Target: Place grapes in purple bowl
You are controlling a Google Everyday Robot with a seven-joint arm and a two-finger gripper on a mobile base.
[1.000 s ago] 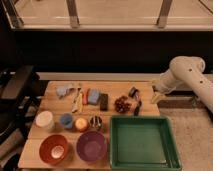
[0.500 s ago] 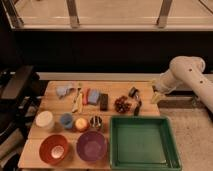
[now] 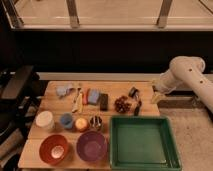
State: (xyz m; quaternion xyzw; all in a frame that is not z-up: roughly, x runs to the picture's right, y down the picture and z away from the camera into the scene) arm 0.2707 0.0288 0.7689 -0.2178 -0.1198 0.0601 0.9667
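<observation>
- A wooden table [image 3: 50,106] fills the lower left and centre of the frame.
- A white cup [image 3: 44,121] stands near its left edge, with an orange bowl [image 3: 54,148] below it at the front.
- A blue cup [image 3: 66,120] sits just right of the white cup.
- The purple bowl [image 3: 91,145] sits lower centre, beside the orange bowl and well apart from the grapes.
- The grapes [image 3: 121,104] lie on the table at mid-frame, above the tray's upper left corner.
- The hand [image 3: 134,100] is just right of the grapes, its dark fingers spread wide and holding nothing.
- A green tray [image 3: 142,142] occupies the lower right.
- The white arm [image 3: 185,75] reaches in from the right edge.
</observation>
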